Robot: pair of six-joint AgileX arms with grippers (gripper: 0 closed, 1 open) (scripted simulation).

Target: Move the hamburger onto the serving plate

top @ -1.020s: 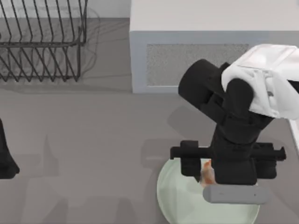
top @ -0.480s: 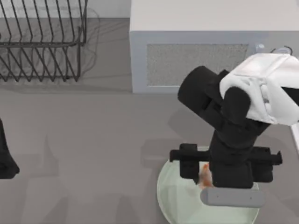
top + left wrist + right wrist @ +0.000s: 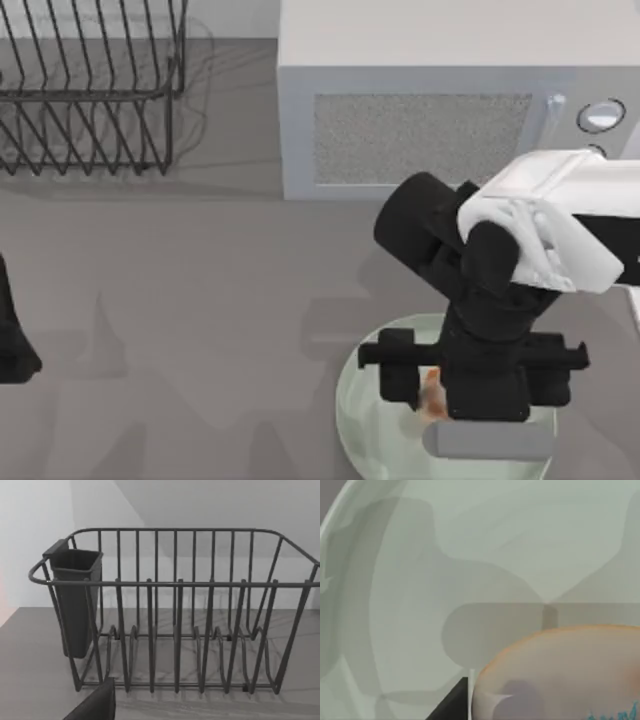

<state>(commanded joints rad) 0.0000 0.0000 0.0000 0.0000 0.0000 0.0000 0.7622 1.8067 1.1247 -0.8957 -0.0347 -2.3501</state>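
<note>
Mint-green serving plate (image 3: 365, 430) lay beneath our right end effector (image 3: 428, 392), which clasped the hamburger (image 3: 432, 393) low for release; left arm parked at table's left edge.

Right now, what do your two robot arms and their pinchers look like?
My right arm is chunky matte black with rounded cylinder segments and one glossy white shell section near its far end. Its right gripper has a wide black crossbar body with a flat grey bar along one edge. My left arm is a plain black shape at the table's left edge. No cables or markings are visible.

Right arm hides most of the hamburger (image 3: 433, 390).
</note>
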